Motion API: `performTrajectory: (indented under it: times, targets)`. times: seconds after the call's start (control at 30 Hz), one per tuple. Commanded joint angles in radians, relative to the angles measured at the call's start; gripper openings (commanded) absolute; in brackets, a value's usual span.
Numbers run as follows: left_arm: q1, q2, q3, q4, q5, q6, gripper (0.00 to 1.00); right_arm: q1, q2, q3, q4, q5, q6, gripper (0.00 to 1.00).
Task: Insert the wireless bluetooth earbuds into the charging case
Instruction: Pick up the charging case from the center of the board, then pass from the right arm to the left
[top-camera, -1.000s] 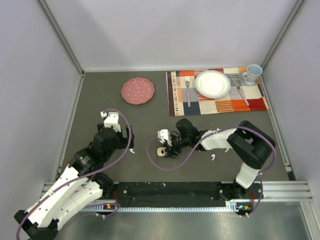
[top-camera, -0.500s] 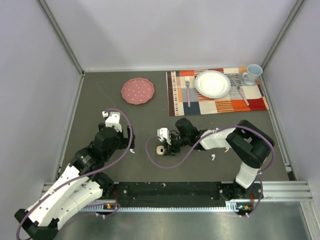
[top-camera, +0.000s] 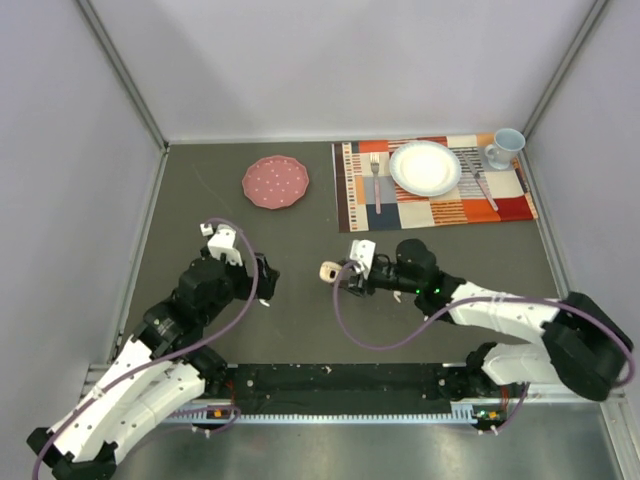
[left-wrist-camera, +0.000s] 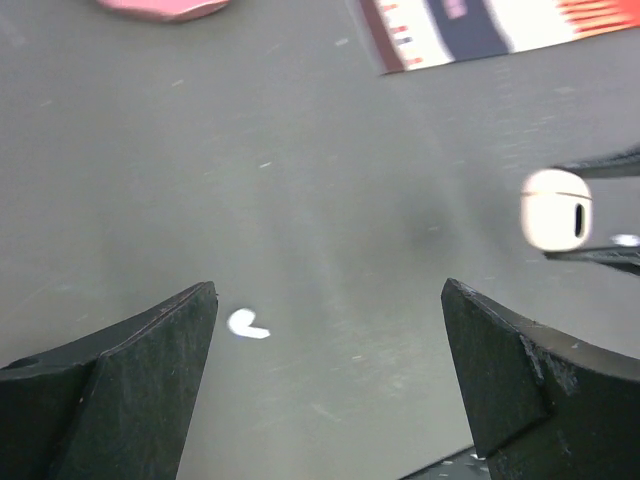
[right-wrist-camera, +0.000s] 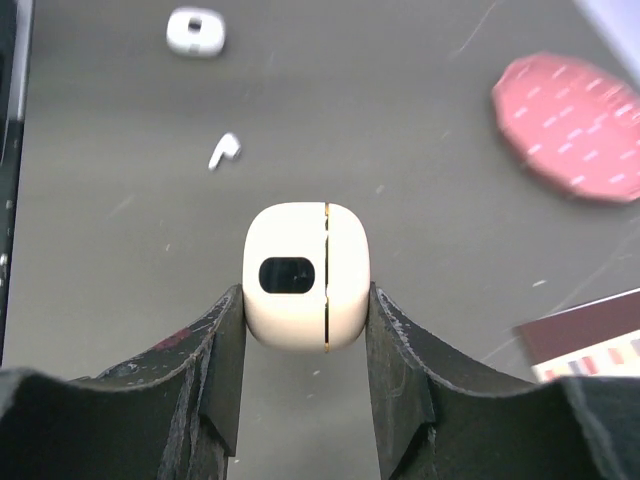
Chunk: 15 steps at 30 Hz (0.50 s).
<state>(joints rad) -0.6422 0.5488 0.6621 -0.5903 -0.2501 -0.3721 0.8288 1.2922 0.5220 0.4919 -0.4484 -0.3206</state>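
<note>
With our right tool (right-wrist-camera: 305, 300) clamped on the charging case (right-wrist-camera: 306, 275), we should bring our left tool (left-wrist-camera: 328, 292), spread apart, over to that case to open its lid

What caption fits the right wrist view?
Right gripper holds the closed cream charging case; an earbud and pink plate lie beyond.

The top view looks steeply down on the surface (top-camera: 300, 215). Both wrist cameras sit low and close, sharing the charging case (right-wrist-camera: 306, 277) and probably one earbud (left-wrist-camera: 246, 324).
</note>
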Motion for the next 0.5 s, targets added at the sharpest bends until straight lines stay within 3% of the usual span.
performTrajectory:
  times: [0.0, 0.03, 0.17, 0.47]
  targets:
    - [0.004, -0.049, -0.008, 0.225, 0.245, -0.073, 0.99, 0.004, -0.16, 0.03, -0.025, 0.057, 0.005, 0.0]
    - [0.003, -0.065, -0.031, 0.336, 0.356, -0.089, 0.99, 0.004, -0.189, 0.032, -0.045, 0.068, -0.004, 0.0]
    - [0.003, -0.029, -0.039, 0.512, 0.5, -0.149, 0.99, 0.015, -0.324, 0.033, -0.13, 0.128, -0.031, 0.0]
    - [0.001, 0.302, 0.125, 0.573, 0.784, -0.165, 0.98, 0.046, -0.43, 0.01, -0.191, 0.18, -0.012, 0.0]
